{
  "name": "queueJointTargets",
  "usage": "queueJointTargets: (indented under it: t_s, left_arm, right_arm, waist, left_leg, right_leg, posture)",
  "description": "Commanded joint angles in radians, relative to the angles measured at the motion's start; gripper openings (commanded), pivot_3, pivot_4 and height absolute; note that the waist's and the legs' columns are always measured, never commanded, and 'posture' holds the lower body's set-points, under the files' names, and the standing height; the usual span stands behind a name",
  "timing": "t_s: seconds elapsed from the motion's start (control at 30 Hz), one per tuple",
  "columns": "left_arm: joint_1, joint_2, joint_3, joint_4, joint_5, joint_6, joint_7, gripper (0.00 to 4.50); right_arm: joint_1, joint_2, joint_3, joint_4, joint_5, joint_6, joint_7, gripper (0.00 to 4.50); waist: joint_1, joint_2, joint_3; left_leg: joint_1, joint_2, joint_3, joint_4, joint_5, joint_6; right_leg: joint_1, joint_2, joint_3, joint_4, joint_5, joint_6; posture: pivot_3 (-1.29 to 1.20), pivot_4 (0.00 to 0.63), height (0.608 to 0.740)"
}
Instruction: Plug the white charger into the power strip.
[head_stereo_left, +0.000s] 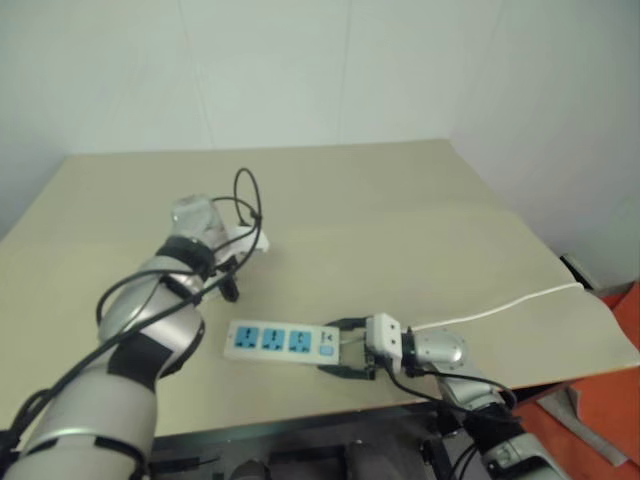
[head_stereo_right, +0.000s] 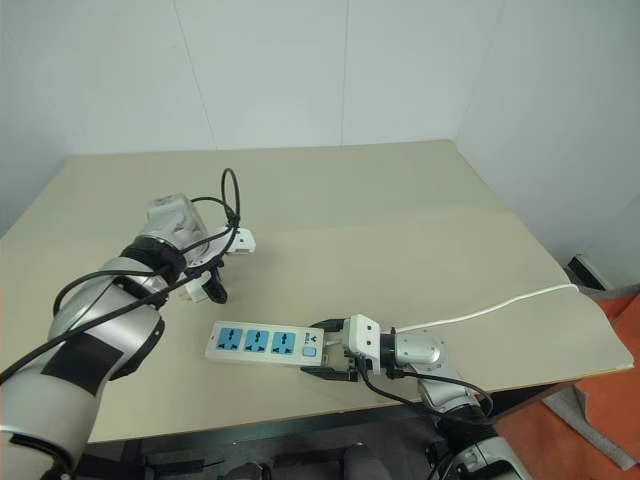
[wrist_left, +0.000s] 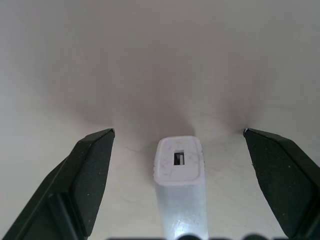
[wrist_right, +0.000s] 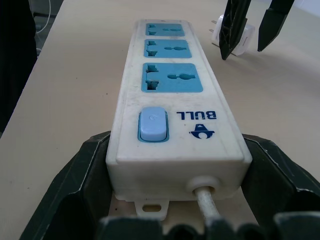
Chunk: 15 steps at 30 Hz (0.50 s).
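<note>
charger (wrist_left: 179, 165): small white cube lying on the table (head_stereo_right: 400, 215), between the spread fingers of my left gripper (wrist_left: 179, 150), touching neither
left gripper: pointing steeply down, jaws wide apart around the charger
power strip (head_stereo_right: 265, 343): flat on the table near its front edge, three blue sockets face up, nothing over them
right gripper (head_stereo_right: 322, 349): clamped on the strip's switch end
cord (head_stereo_right: 490, 309): runs off the table's right edge
gap: charger sits near the strip's far end, apart from it

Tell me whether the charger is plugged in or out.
Out. The white charger lies on the table between the open left gripper's fingers, apart from the power strip.
</note>
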Motion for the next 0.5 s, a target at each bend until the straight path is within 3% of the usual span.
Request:
queueJointTargets:
  t_s: [0.03,0.33,0.5]
  left_arm:
    - [-0.008,0.004,-0.005,-0.018,0.028,-0.010,-0.007,3.89]
    - [-0.006,0.012,-0.015,-0.029,0.062,-0.028,-0.037,1.03]
    - [-0.006,0.004,0.020,-0.038,0.041,-0.011,-0.007,1.01]
  right_arm:
    - [0.023,-0.002,0.040,0.035,-0.059,0.016,-0.014,3.42]
    - [0.029,-0.002,0.045,0.027,-0.058,0.021,-0.022,3.42]
    - [0.029,-0.001,0.047,0.029,-0.059,0.021,-0.023,3.42]
  waist:
    - [0.000,0.000,0.000]
    - [-0.001,0.000,0.000]
    - [-0.001,0.000,0.000]
  left_leg:
    - [0.000,0.000,0.000,0.000,0.000,0.000]
    - [0.000,0.000,0.000,0.000,0.000,0.000]
    - [0.000,0.000,0.000,0.000,0.000,0.000]
  right_leg:
    - [0.000,0.000,0.000,0.000,0.000,0.000]
    - [0.000,0.000,0.000,0.000,0.000,0.000]
    - [0.000,0.000,0.000,0.000,0.000,0.000]
  posture:
    - [0.00,0.150,0.740]
    - [0.00,0.150,0.740]
    - [0.00,0.150,0.740]
